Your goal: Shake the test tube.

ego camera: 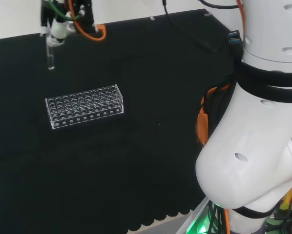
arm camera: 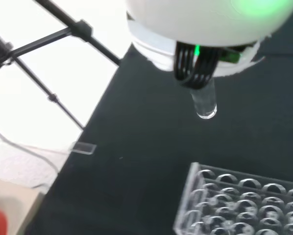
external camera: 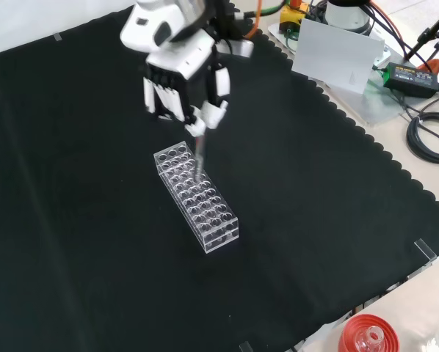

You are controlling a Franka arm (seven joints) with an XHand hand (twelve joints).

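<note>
A clear glass test tube (ego camera: 50,58) hangs upright from the hand (ego camera: 58,29) at the head view's upper left, well above the cloth. The fingers are curled round its top. In the front view the hand (external camera: 179,70) holds the tube (external camera: 199,150) above the far end of the clear plastic rack (external camera: 196,196). The wrist view has the tube's rounded bottom (arm camera: 205,104) sticking out below the hand (arm camera: 205,29), with a corner of the rack (arm camera: 239,205) beneath. The rack (ego camera: 84,106) lies flat on the black cloth, its holes empty as far as I can see.
Orange and black cables (ego camera: 94,31) trail from the hand. The arm's white links (ego camera: 253,131) fill the head view's right. In the front view a white plate (external camera: 337,55), a power supply (external camera: 410,73) and cables lie beyond the cloth's edge; a red ribbed stand (external camera: 366,337) sits at the bottom.
</note>
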